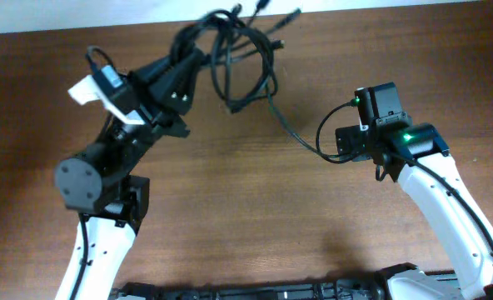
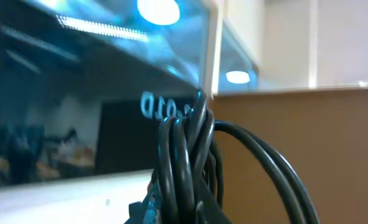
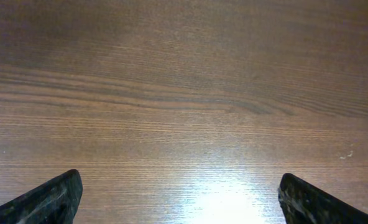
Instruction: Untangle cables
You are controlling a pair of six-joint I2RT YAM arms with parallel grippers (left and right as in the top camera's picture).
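Barely started: cables (image 1: 234, 50) in one knotted bunch at far side of table (image 1: 255, 217), clamped by left gripper (image 1: 193, 65). Right gripper (image 3: 181, 199) spread wide at right, holding nothing. All separating of strands yet to do.

We see a bright green light (image 1: 406, 136) glowing on the black top part of the right arm (image 1: 446, 212). Below the green light that arm is a long white tube with a thin black wire (image 1: 470, 210) along it, just above the light sits a black box (image 1: 381, 102) with a tiny green dot (image 1: 356, 100), and the right gripper (image 3: 179, 180) has dark, rough-looking fingers (image 3: 47, 200) with blunt tips. Far left of the green light, the left arm (image 1: 92, 258) is white low down too, then has a big round grey joint (image 1: 78, 182), chunky black parts and a white block (image 1: 97, 90) with a small black wire loop (image 1: 97, 57).
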